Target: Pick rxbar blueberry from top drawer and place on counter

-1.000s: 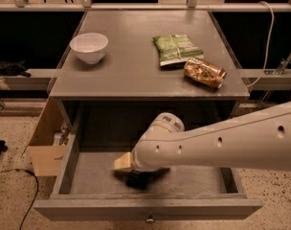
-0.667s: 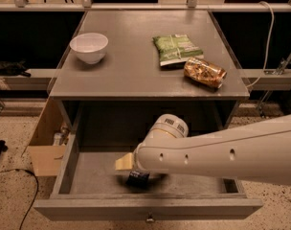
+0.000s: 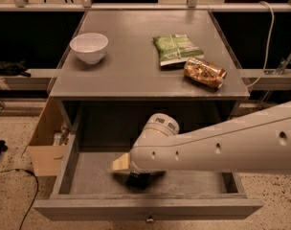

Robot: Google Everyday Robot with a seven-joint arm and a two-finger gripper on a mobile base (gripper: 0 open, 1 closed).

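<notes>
The top drawer (image 3: 88,178) is pulled open below the counter (image 3: 136,71), its knob (image 3: 149,219) at the front. My white arm reaches in from the right. My gripper (image 3: 137,180) is down just above the drawer floor near the front middle, showing only as a tan finger left of the wrist. The rxbar blueberry is partly hidden under the wrist and gripper; it shows as a dark shape below the wrist.
On the counter stand a white bowl (image 3: 89,47) at the back left, a green snack bag (image 3: 176,49) and a golden-brown packet (image 3: 205,72) at the right. An open cardboard box (image 3: 45,150) stands on the floor left of the drawer.
The wrist has shifted slightly back and left over the same spot. The gripper stays low, just above the drawer floor. Nothing on the counter moved.
</notes>
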